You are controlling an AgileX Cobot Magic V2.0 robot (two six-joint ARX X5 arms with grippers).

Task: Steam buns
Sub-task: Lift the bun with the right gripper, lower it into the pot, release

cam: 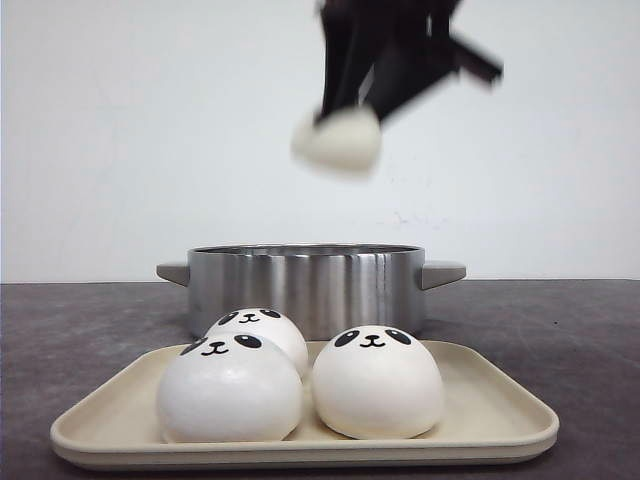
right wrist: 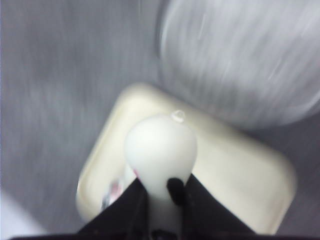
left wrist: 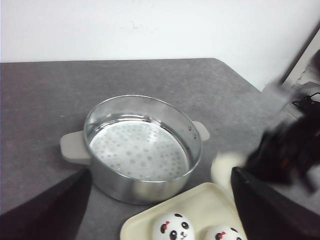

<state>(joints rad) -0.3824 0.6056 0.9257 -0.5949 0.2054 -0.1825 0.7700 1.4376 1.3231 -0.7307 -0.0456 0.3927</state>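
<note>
High over the table, a white bun [cam: 337,140] hangs in my right gripper [cam: 345,115], which is shut on it; the picture is blurred. In the right wrist view the bun [right wrist: 160,147] bulges out between the dark fingers of that gripper [right wrist: 162,182], above the tray [right wrist: 240,165]. Three panda-faced buns sit on the cream tray [cam: 480,420]: front left [cam: 229,390], front right [cam: 377,382] and one behind [cam: 262,328]. My left gripper [left wrist: 160,195] is open, its fingers wide apart, with nothing between them. It looks down on the pot [left wrist: 140,187] and two buns [left wrist: 174,227] [left wrist: 222,234].
A round steel pot [cam: 300,285] with grey side handles stands just behind the tray; a perforated steamer plate [left wrist: 137,150] lies inside it. The dark grey table [cam: 560,330] ends at a white wall. Cables and clutter show past the table's corner [left wrist: 305,100].
</note>
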